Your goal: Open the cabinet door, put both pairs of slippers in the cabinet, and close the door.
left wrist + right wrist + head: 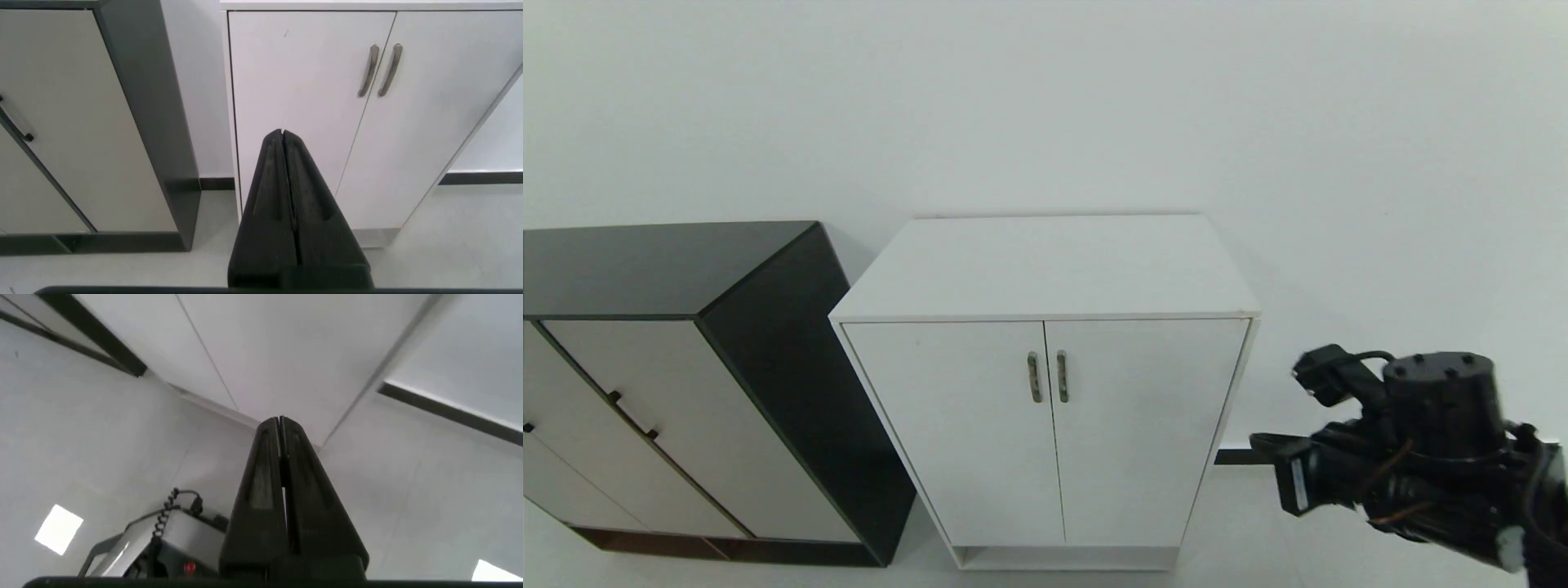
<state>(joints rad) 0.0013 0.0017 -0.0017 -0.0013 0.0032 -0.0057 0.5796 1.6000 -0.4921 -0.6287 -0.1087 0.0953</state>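
The left gripper (283, 143) has its two black fingers pressed flat together with nothing between them. It points at the lower part of the left door (302, 82) of the white cabinet (1045, 269) and is well apart from it. The right gripper (280, 429) likewise has its fingers together and empty. It is aimed low, at the pale floor (98, 433) and at a white panel beyond it that is probably the cabinet's lower front, though the steep angle makes that uncertain. In the head view the right arm (1429, 457) sits at the lower right, beside the cabinet's right side and clear of it. The white cabinet stands upright against the wall (1045, 106). Its left door and right door (1135, 425) are both shut and flush, meeting at a thin centre seam. Two vertical metal handles (1034, 377) are mounted just beside each other, one on either side of the seam, in the upper half of the doors. A shallow recess (1062, 558) runs along the base under the doors. To the left, near the white cabinet but not touching it, stands a dark cabinet (792, 367) with pale fronts. A dark baseboard (1232, 455) runs along the foot of the wall to the right of the white cabinet.
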